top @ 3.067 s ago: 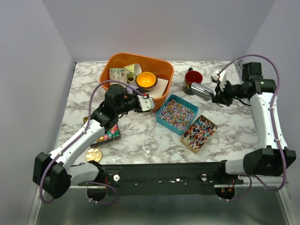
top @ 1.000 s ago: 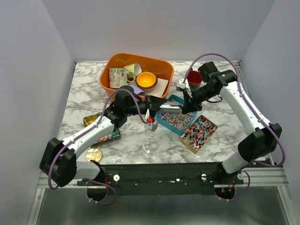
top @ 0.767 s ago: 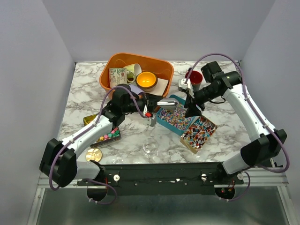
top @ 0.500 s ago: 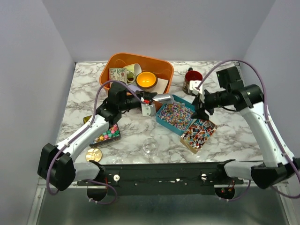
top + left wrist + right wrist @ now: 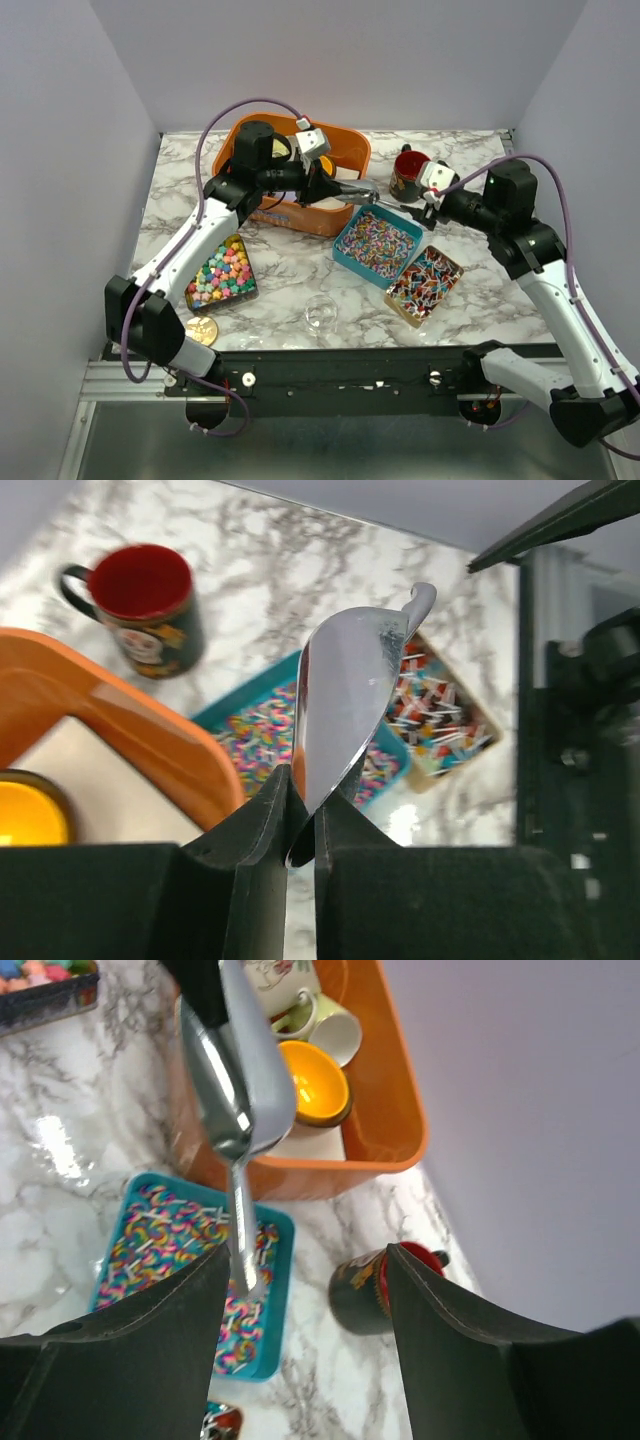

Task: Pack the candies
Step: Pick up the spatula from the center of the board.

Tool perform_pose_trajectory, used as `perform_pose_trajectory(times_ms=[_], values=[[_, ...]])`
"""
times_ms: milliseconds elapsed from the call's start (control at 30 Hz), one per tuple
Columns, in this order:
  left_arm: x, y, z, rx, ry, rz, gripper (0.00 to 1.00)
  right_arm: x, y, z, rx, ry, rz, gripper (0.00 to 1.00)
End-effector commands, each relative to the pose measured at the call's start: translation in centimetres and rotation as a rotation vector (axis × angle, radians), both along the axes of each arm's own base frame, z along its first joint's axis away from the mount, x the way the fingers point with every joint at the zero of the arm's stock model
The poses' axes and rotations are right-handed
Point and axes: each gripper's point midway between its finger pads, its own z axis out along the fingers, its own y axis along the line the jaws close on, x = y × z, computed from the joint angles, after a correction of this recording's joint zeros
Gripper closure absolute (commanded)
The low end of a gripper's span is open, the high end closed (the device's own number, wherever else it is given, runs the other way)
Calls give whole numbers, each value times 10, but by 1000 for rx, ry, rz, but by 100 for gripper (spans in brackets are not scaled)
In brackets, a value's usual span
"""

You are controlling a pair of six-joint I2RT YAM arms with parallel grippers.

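Nearest, pastel star candies [image 5: 222, 272] fill a dark tin [image 5: 190, 288] at left; wrapped candies [image 5: 424, 280] and speckled bits [image 5: 378, 242] lie in trays right. Farther, my left gripper [image 5: 322, 187], arm stretched high, pinches the shiny metal scoop [image 5: 358, 190] by its bowl, handle offered rightward (a handover, I judge); my right gripper [image 5: 428, 198] hovers beside it, fingers spread.
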Motion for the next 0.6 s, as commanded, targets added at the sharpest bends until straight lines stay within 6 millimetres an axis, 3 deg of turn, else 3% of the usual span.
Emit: perform_pose_trajectory(times_ms=[0,200,333,567], values=[[-27,-10,-1,-79,432,-102,100,19,19,30,28,-160,87,31],[-7,-5,2,-145,568,-5,100,8,36,9,-50,-167,227,34],[4,2,-3,-172,602,61,100,-8,41,8,-47,-157,278,34],[0,5,-6,-186,641,52,100,-9,43,-8,-78,-142,282,35]])
